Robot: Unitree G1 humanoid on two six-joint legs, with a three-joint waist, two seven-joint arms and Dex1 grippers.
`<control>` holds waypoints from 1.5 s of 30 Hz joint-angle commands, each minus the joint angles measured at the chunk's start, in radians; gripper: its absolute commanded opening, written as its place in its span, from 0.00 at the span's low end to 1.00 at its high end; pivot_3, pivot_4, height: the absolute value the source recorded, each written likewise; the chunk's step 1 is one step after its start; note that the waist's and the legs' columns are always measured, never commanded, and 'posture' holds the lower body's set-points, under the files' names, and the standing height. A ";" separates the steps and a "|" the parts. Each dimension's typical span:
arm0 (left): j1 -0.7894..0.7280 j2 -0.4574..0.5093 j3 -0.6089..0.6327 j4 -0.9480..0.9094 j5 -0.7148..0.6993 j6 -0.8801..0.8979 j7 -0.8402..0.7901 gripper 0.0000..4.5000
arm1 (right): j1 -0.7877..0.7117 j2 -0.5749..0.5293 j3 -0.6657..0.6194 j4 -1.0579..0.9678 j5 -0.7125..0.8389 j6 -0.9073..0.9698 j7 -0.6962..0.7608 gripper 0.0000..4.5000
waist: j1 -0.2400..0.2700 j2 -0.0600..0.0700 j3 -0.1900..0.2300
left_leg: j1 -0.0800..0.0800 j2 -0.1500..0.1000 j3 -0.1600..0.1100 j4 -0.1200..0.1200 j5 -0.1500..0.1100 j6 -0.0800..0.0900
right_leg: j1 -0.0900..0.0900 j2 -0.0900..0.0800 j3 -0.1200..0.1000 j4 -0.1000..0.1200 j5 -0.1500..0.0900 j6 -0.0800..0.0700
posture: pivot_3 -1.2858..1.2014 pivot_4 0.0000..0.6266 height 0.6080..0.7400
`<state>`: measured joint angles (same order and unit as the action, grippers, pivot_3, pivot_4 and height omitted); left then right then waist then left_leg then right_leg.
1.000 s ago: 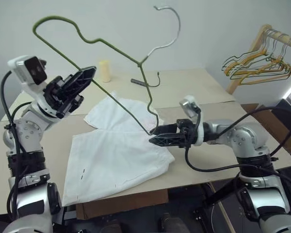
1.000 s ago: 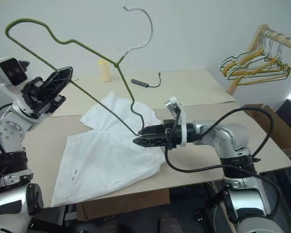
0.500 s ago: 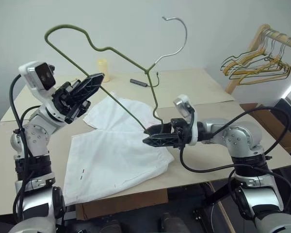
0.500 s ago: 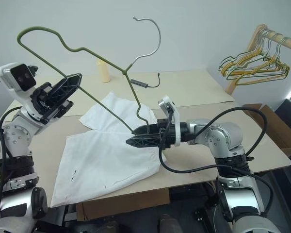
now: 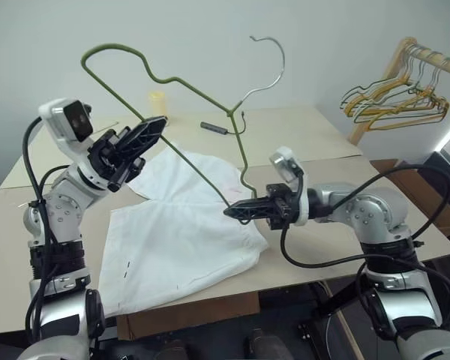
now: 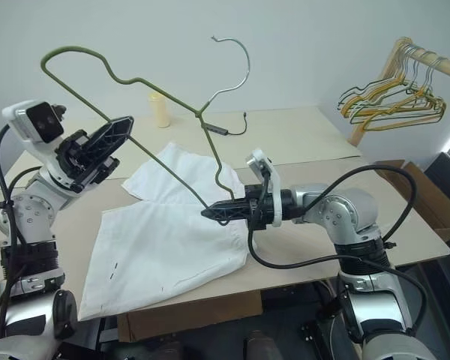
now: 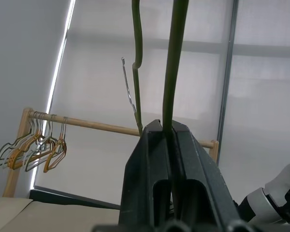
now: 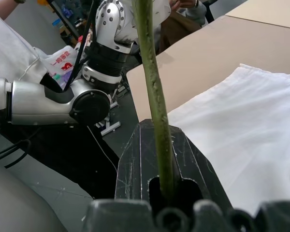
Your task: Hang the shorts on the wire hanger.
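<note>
Shorts point(image 5: 184, 236) lie spread flat on the desk point(image 5: 300, 135), white, near its front edge. Above them I see the wire hanger point(image 5: 172, 79), olive-green with a bare metal hook, held tilted in the air. My left pincer point(image 5: 151, 126) is clamped on its long bar, up and left of the shorts. My right pincer point(image 5: 236, 212) is closed on the hanger's lower corner, just over the shorts' right edge. Behind the shorts stand a small yellow cup point(image 5: 158, 104) and a dark cable point(image 5: 217, 127); coloured hangers point(image 5: 394, 101) hang on a wooden rail far right.

Red print marks a white plastic bag point(image 8: 58, 60) in the right wrist view, too small to read.
</note>
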<state>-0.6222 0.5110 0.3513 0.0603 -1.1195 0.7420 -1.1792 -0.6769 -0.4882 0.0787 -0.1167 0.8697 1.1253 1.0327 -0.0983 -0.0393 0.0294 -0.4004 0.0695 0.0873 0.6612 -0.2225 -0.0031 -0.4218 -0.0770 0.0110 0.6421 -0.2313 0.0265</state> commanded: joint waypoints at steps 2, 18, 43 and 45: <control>0.005 -0.003 -0.017 -0.018 0.030 -0.015 0.020 0.17 | 0.003 -0.002 -0.041 -0.006 0.020 -0.010 -0.011 0.00 | 0.000 0.000 0.000 | 0.000 0.000 0.000 0.000 0.000 0.000 | 0.000 0.000 0.000 0.000 0.000 0.000 | 0.48 0.00 1.00; 0.233 0.172 -0.340 0.021 0.659 -0.359 0.062 0.99 | 0.246 -0.157 -0.207 -0.052 0.123 0.193 -0.166 0.00 | 0.002 0.000 0.000 | -0.003 0.000 0.001 0.000 0.000 0.000 | -0.003 -0.001 0.000 -0.001 0.000 -0.001 | 0.47 0.00 1.00; 0.314 0.177 -0.307 -0.217 0.551 -0.257 0.029 0.99 | 0.214 -0.404 0.042 0.585 -0.026 0.372 0.198 0.00 | -0.014 0.001 0.000 | 0.002 -0.001 0.000 0.000 0.000 0.000 | 0.001 0.000 0.003 0.000 -0.004 0.006 | 0.48 0.00 1.00; 0.317 0.181 -0.304 -0.223 0.547 -0.253 0.032 0.99 | 0.203 -0.399 0.070 0.606 -0.056 0.343 0.217 0.00 | -0.012 0.001 0.000 | 0.002 -0.001 0.000 0.000 0.000 0.000 | 0.001 0.000 0.002 0.000 -0.004 0.006 | 0.48 0.00 1.00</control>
<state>-0.2999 0.6790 0.0207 -0.1296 -0.5523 0.4858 -1.1491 -0.4537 -0.8873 0.1454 0.4767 0.8296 1.4986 1.2180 -0.1099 -0.0388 0.0294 -0.3989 0.0688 0.0876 0.6615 -0.2228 -0.0030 -0.4214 -0.0768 0.0135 0.6416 -0.2350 0.0330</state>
